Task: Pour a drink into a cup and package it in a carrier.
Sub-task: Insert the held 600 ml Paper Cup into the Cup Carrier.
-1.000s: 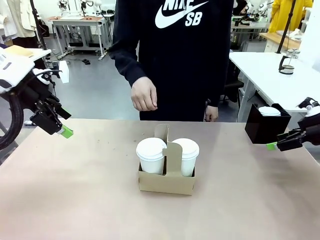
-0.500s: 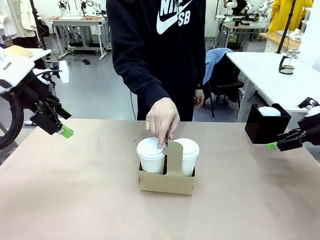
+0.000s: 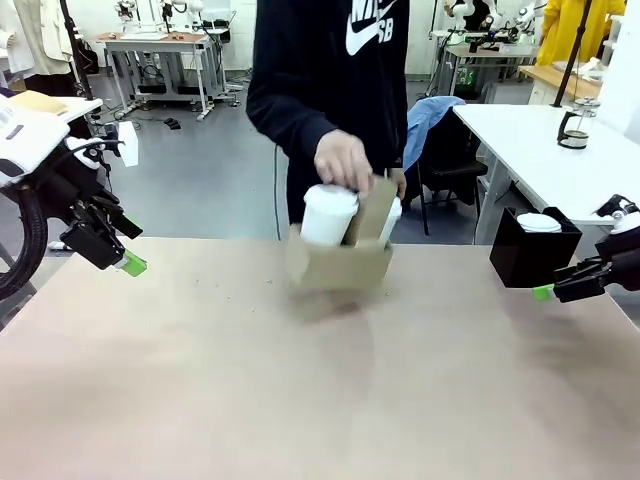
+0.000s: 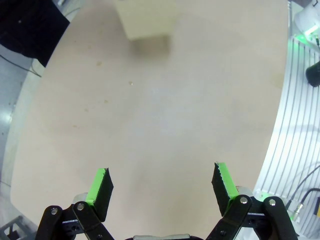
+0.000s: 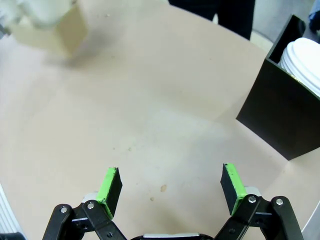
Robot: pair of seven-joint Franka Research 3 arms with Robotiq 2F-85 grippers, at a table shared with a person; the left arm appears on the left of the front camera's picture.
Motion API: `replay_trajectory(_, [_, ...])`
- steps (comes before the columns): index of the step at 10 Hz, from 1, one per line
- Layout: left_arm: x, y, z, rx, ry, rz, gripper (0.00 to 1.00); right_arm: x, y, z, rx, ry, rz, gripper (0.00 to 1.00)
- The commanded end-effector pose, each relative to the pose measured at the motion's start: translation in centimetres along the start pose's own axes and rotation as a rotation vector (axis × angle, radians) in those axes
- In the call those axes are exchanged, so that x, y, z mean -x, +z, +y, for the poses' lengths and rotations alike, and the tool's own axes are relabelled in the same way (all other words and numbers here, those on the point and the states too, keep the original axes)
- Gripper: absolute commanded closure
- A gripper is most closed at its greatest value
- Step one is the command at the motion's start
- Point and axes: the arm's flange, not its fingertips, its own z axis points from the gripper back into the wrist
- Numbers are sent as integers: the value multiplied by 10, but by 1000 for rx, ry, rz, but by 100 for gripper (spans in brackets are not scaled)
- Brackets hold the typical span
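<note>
Count, front view: 1 small brown cardboard carrier (image 3: 340,262), blurred, off the table. 2 tall white paper cups w/ white lids in it: left cup (image 3: 328,214), right cup (image 3: 391,218) mostly hidden. 1 black square box (image 3: 530,252) w/ white lids; qty of lids can't tell. 1 person's hand (image 3: 343,160) on carrier. My grippers: 2, left (image 3: 124,262), right (image 3: 548,290).
</note>
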Motion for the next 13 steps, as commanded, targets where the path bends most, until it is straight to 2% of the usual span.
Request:
replay_trajectory(1, [0,1,-1,11,9,-17,0,-1,1,0,10,1,-1,0])
replay_trajectory(13, [0,1,-1,11,9,-17,0,-1,1,0,10,1,-1,0])
